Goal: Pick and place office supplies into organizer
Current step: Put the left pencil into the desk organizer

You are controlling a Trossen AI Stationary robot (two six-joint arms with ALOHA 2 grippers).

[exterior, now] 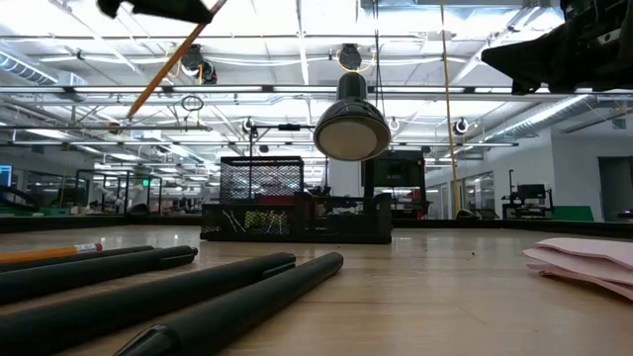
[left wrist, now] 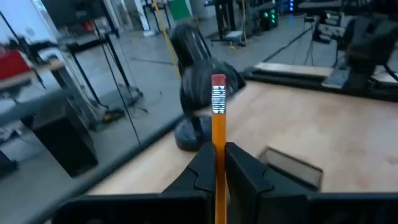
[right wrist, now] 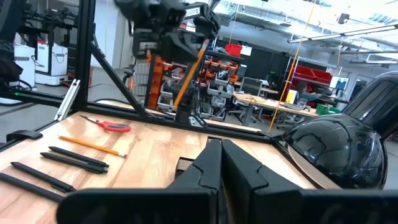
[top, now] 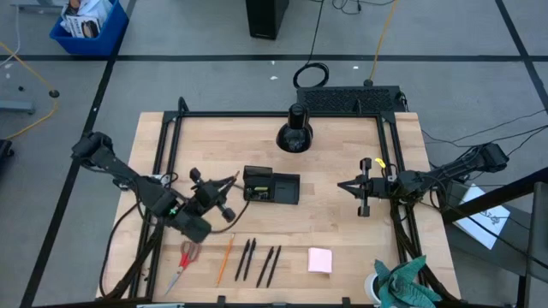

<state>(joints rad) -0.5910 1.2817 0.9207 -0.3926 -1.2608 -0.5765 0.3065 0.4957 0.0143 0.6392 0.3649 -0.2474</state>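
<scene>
At the left of the desk (top: 342, 222) the left claw (top: 224, 190) hangs above the wood, just left of the organizer, its fingers (left wrist: 245, 171) clamped together on an orange pencil (left wrist: 218, 146). The wrist view shows the pencil standing up between the fingers with its eraser end free; in the low view it slants across the upper left, well off the surface.

Below that arm, along the near edge, lie the red-handled scissors (top: 181, 261), then a second orange pencil (top: 225, 259), then four thin black pens (top: 258, 262) side by side, all flat on the wood and apart from one another. Further right along the same edge sits the pink sticky-note pad (top: 319, 259).

The organizer (top: 271, 186) rests near the desk's middle, a small black tray; its left compartment holds a few small items, one of them yellow-green. Behind it, toward the far edge, stands a round black cone-shaped object (top: 294, 133).

On the right side the right claw (top: 347, 186) hangs well above the desk, well apart from the organizer, fingers pressed together on nothing. A teal-leaved potted plant stands at the near right corner
</scene>
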